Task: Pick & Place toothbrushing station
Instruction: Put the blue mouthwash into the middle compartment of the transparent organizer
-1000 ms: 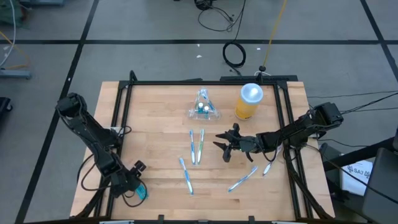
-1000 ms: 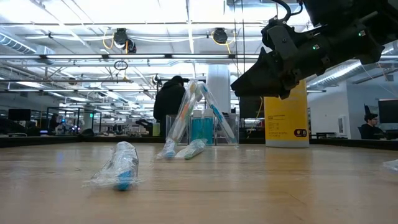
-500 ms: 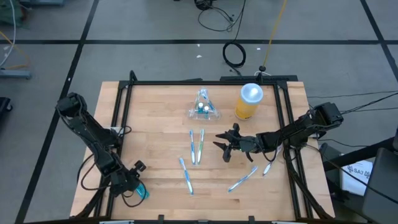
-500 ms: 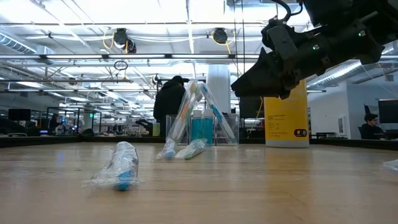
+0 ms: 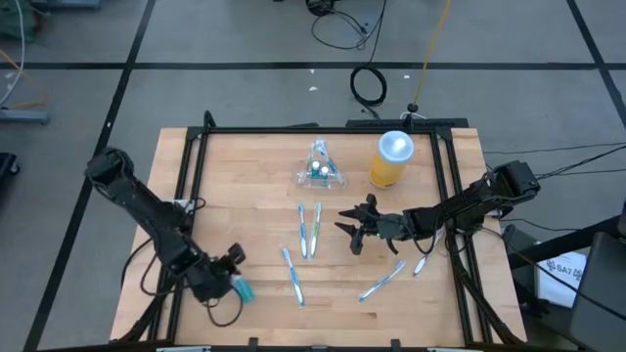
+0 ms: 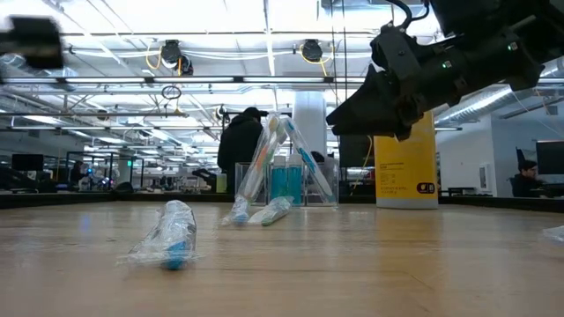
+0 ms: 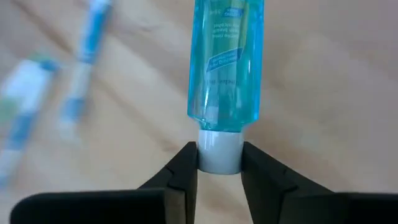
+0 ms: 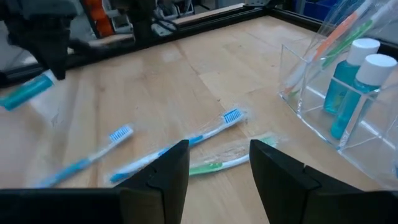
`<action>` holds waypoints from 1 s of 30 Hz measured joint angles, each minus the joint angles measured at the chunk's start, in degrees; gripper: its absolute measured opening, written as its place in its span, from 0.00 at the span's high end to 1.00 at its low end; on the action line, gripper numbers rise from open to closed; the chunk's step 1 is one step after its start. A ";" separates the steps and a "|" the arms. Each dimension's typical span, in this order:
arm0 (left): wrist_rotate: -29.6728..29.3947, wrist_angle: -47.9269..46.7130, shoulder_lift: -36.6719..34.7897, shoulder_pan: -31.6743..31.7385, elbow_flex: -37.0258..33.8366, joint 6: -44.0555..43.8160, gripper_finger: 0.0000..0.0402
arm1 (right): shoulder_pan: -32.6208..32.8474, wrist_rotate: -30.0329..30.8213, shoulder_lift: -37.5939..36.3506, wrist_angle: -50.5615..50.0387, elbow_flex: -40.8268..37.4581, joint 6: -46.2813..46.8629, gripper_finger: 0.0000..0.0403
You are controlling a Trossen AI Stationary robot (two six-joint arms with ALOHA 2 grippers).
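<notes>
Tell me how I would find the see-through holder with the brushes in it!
Look at the far side of the wooden table and find the tall yellow jar with the white lid. Right beside it, toward the middle of the table, stands the clear holder. It is the only see-through thing standing up, with blue bottles and toothbrushes inside, while the other toothbrushes lie flat on the wood.

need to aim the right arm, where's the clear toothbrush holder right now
In the high view the clear toothbrush holder stands at the table's far middle, just left of the yellow jar, beyond the two toothbrushes.
</notes>
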 joint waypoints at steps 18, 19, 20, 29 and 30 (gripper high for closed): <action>-11.51 8.78 1.47 28.06 8.15 51.50 0.77 | -2.66 -6.12 -0.07 9.29 0.07 19.30 0.60; -11.49 8.88 1.88 28.95 8.15 52.94 0.77 | -3.00 -6.18 -0.07 9.91 0.07 18.50 0.60; -11.51 8.91 2.36 29.88 8.15 54.17 0.77 | -3.30 -6.25 -0.07 10.19 0.07 17.75 0.60; -11.31 11.69 5.88 34.93 8.09 61.71 0.77 | -6.58 -13.75 2.28 8.48 5.46 12.30 0.49; -11.31 12.99 6.03 35.28 8.15 62.74 0.77 | -6.83 -13.76 2.65 7.67 5.96 12.10 0.47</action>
